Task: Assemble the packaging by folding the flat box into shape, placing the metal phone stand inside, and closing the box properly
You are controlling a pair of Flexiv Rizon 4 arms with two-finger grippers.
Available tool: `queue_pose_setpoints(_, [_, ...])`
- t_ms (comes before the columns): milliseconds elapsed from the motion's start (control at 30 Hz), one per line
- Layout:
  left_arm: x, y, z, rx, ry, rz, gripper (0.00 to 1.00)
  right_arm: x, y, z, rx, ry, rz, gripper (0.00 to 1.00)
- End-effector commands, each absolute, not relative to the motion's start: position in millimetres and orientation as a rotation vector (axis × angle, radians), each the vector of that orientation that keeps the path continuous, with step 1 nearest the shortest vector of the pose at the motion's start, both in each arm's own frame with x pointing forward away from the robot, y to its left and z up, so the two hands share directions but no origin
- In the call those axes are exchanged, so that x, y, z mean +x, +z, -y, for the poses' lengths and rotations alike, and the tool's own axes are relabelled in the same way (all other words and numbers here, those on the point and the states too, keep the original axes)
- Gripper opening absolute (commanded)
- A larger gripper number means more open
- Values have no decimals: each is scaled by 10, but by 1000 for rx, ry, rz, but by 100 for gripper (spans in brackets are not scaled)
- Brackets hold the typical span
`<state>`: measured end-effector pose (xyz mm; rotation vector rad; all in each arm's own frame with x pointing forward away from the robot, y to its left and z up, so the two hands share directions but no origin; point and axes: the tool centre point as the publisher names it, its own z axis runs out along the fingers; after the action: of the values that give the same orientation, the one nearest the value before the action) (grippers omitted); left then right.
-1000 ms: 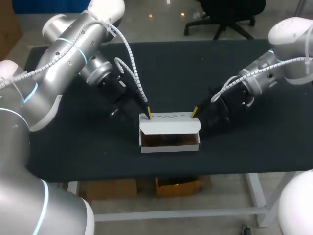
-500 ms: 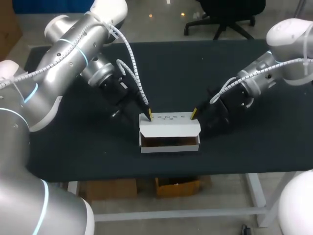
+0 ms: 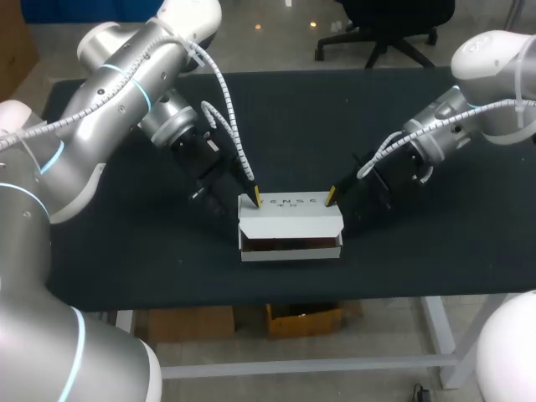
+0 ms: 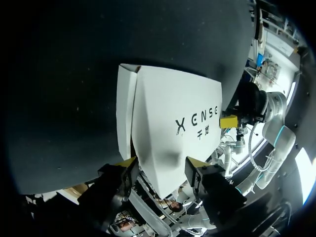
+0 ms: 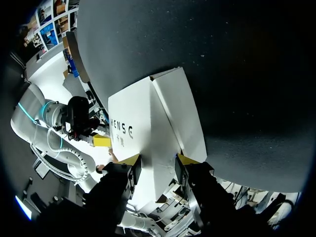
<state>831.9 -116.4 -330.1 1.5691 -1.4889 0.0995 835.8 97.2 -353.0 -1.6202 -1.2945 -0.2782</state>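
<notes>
A white cardboard box [image 3: 289, 219] stands near the table's front edge, its printed lid folded over the top and a narrow dark gap left along the front. I cannot make out the phone stand inside. My left gripper [image 3: 256, 198] sits at the lid's back left corner and my right gripper [image 3: 332, 196] at the back right corner. In the left wrist view the box [image 4: 173, 113] has its end between the open fingers of the left gripper [image 4: 163, 165]. In the right wrist view the other end of the box [image 5: 143, 123] lies between the open right gripper [image 5: 158, 159].
The black table [image 3: 126, 251] has bare cloth on all sides of the box. Its front edge runs a short way in front of the box. Both arms slope down to the box from the back corners.
The lid has come down further, so the front gap is narrower and the print on top shows more. Both grippers have shifted slightly with it.
</notes>
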Motion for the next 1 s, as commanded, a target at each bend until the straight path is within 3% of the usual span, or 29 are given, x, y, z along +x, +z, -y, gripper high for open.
queue_pose_setpoints(33, [8302,-3245,1167,1584,107,1506,63,8352,-3528,-988,-1624,-279,1298,42])
queue_pose_setpoints(700, [8350,-2893,1080,1688,222,1630,72,8375,-3534,-970,-1634,-278,1311,44])
queue_pose_setpoints(800, [8368,-2773,1040,1688,293,1681,78,8380,-3533,-969,-1633,-279,1313,44])
queue_pose_setpoints(867, [8382,-2692,1021,1696,332,1728,92,8384,-3531,-968,-1633,-280,1313,44])
queue_pose_setpoints(933, [8395,-2610,1023,1654,386,1791,100,8386,-3531,-967,-1633,-280,1314,44])
queue_pose_setpoints(1000, [8399,-2545,1050,1625,424,1857,100,8389,-3530,-966,-1633,-281,1313,44])
